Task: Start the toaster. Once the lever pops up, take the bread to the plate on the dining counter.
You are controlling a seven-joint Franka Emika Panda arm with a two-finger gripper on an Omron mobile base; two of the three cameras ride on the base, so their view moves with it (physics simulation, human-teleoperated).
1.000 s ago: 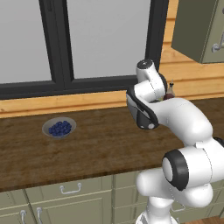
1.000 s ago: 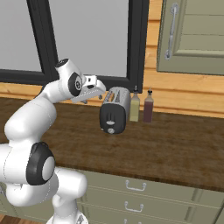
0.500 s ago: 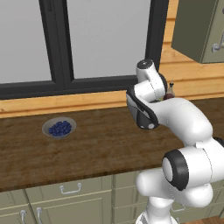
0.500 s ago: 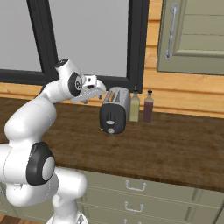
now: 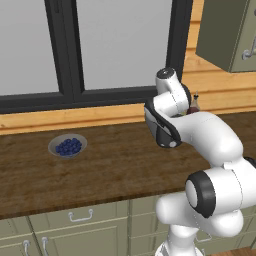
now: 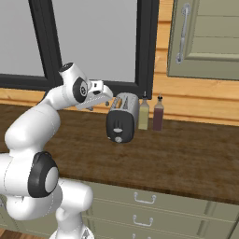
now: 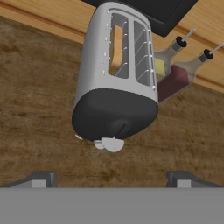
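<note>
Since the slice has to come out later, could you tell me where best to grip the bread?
Probably by the top edge of the bread, coming straight down into the slot of the toaster. It stands upright in one slot with wire guards alongside, so only that edge is reachable.

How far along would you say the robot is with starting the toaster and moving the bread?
Nothing looks done yet. The bread sits in one slot of the toaster, beside two bottles on the wooden counter. In hand: the gripper hangs open just left of the toaster's top, touching nothing. Left to do: press the lever on the toaster's dark end, wait for the pop, then carry the bread to the plate.
</note>
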